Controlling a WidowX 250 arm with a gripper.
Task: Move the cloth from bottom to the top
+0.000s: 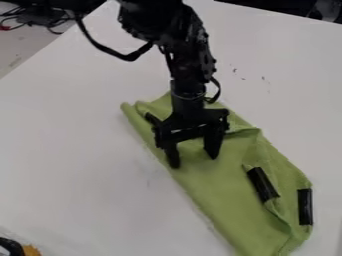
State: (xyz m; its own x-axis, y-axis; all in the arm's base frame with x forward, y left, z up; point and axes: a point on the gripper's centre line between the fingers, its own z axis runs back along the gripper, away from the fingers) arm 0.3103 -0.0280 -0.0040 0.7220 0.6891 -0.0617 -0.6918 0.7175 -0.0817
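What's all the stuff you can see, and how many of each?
Green fabric cloth: one, green, rumpled on the tabletop
Rectangular black strips: at least two, black, cloth's lower right
Flat white tabletop: one, white, under the cloth
Small dark marks: a few, dark, tabletop's upper right
Thin black cables: several, black, top left
Unclear black-and-yellow thing: one, bottom left corner
Black robot arm: one, black, from top edge
Black two-finger gripper: one, black, over the cloth

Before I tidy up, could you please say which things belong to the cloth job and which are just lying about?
For the job:
- green fabric cloth with black strips
- black pincer

Lying about:
- thin black cables
- black-and-orange object, lower left
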